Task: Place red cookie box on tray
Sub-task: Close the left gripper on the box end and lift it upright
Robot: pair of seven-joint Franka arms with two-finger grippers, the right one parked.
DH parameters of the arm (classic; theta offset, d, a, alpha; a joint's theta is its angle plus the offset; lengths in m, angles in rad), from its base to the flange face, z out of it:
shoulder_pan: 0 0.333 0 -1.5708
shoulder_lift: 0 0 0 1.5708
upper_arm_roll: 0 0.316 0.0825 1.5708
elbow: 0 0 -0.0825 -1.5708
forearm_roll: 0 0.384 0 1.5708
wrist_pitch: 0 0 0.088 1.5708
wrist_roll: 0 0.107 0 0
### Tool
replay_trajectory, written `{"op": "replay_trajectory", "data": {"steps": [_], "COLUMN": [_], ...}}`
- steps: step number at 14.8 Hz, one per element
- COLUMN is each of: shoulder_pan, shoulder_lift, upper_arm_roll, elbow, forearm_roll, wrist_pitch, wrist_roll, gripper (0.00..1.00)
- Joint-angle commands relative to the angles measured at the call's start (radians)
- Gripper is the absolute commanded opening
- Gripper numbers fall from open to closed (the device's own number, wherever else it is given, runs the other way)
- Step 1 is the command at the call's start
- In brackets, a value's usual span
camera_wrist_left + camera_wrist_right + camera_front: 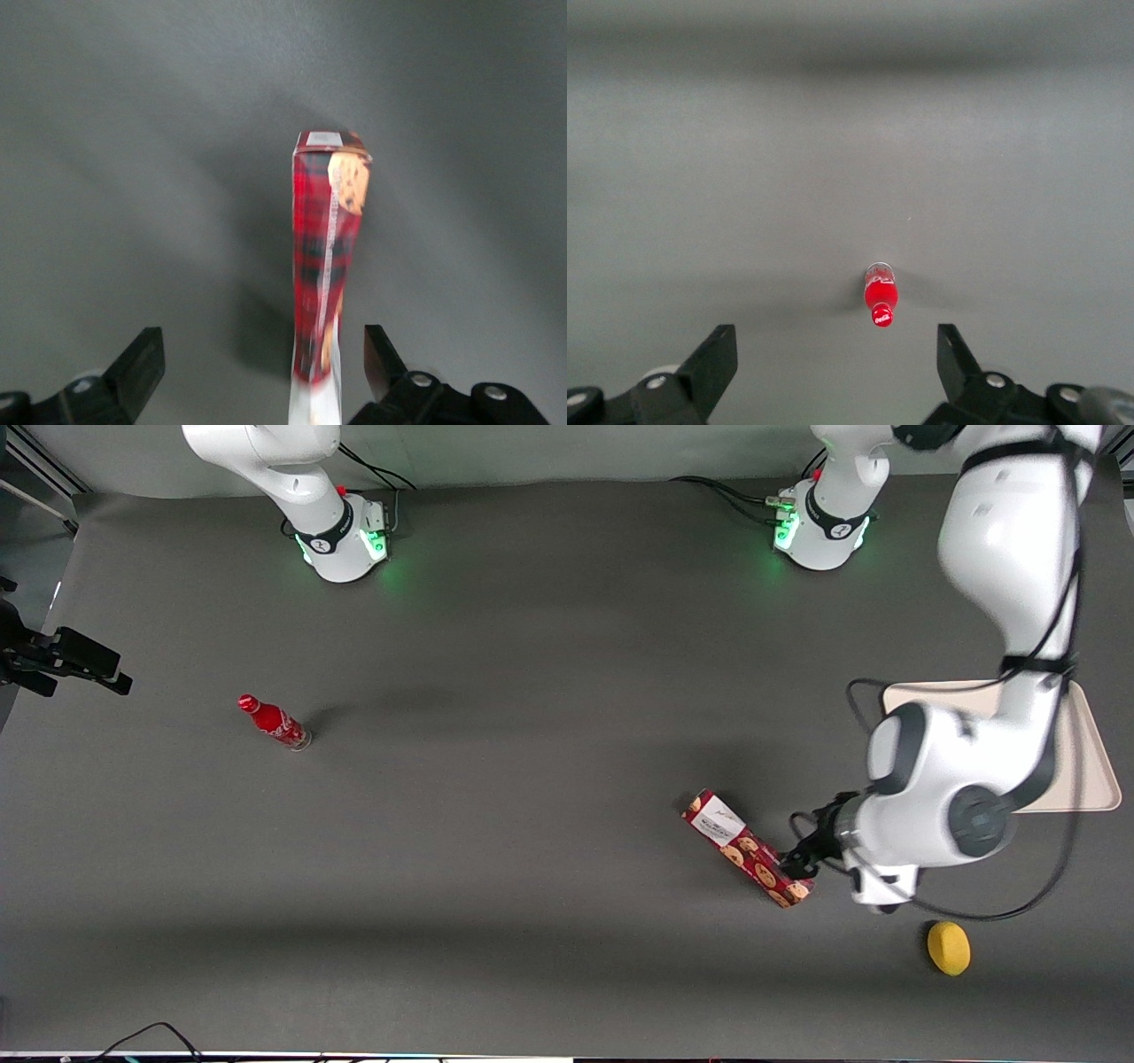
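1. Box (pixel 747 849) is lying flat on the dark table (pixel 532 779), well short of the tray (pixel 1085 779), which is sitting toward the working arm's end of the table.
2. Its long axis is running diagonally, the white-labelled end pointing toward the table's middle and the cookie-printed end pointing toward the front camera.
3. Tray is lying farther from the front camera than the box, with the left arm (pixel 992 691) crossing above it and hiding much of its surface.
4. Gripper (pixel 800 861) is hovering at the box's cookie-printed end, just beside the carton's edge.
5. In the left wrist view the gripper (pixel 264 363) is standing wide, with the box (pixel 326 257) running lengthwise between its two fingers and clear gaps showing on both sides.
6. One finger (pixel 140 365) is sitting well apart from the carton; the other finger (pixel 381 359) is near it but not touching.
7. A yellow lemon (pixel 948 948) is resting nearer the front camera than the box, toward the working arm's end.
8. A red bottle (pixel 273 722) is lying toward the parked arm's end, well apart from everything else.
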Motion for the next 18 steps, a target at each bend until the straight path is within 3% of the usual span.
{"op": "replay_trajectory", "data": {"steps": [1,2,3,4,5,12,16,18], "shoulder_pan": [-0.009,-0.014,-0.020,-0.020,-0.020,-0.008,0.027,0.032], "shoulder_lift": [0.061,0.062,0.065,0.068,0.071,0.012,-0.132,-0.197], "upper_arm_roll": [-0.013,-0.013,-0.013,-0.013,-0.013,-0.018,-0.003,0.068], "elbow": [-0.050,-0.077,-0.099,-0.114,-0.119,-0.104,-0.035,0.042], "forearm_roll": [0.072,0.075,0.097,0.125,0.137,0.136,0.090,0.044], "wrist_pitch": [0.143,0.196,0.236,0.255,0.261,0.193,-0.121,-0.310], "wrist_roll": [-0.072,-0.087,-0.115,-0.151,-0.152,-0.054,0.190,0.366], "gripper": [1.00,1.00,0.83,0.11,0.00,0.00,0.00,0.00]}}
